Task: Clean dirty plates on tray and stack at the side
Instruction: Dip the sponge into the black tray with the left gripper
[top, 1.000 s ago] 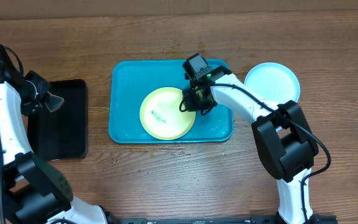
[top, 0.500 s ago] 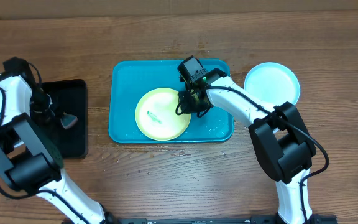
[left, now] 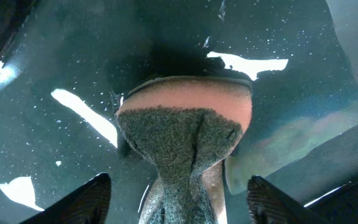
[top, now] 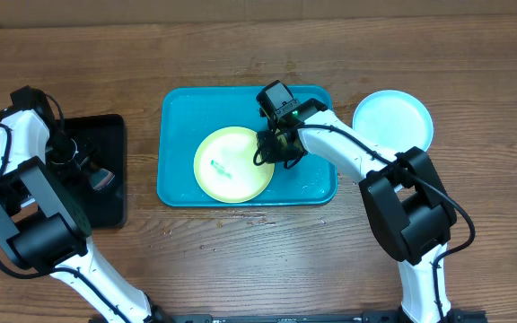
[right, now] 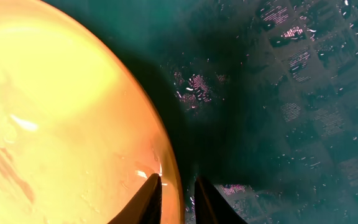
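A yellow-green plate (top: pixel 233 164) with a blue-green smear (top: pixel 221 166) lies on the teal tray (top: pixel 178 135). My right gripper (top: pixel 275 148) stands at the plate's right rim. In the right wrist view its fingers (right: pixel 151 199) pinch that rim (right: pixel 166 168) in a narrow gap, one finger on the plate, the other just outside it. My left gripper (top: pixel 88 166) hangs over the black tray (top: pixel 106 206). Its jaws are wide apart, and an orange and dark green sponge (left: pixel 185 130) lies loose between them. A light blue plate (top: pixel 393 119) rests on the table right of the tray.
The black tray sits left of the teal tray with a strip of bare wood between them. Water drops cover the teal tray's floor (right: pixel 303 93). A cardboard wall (top: pixel 240 7) runs along the table's far edge.
My left arm came down over the black tray and its jaws opened, letting go of the sponge. My right gripper dragged the yellow-green plate a little to the left.
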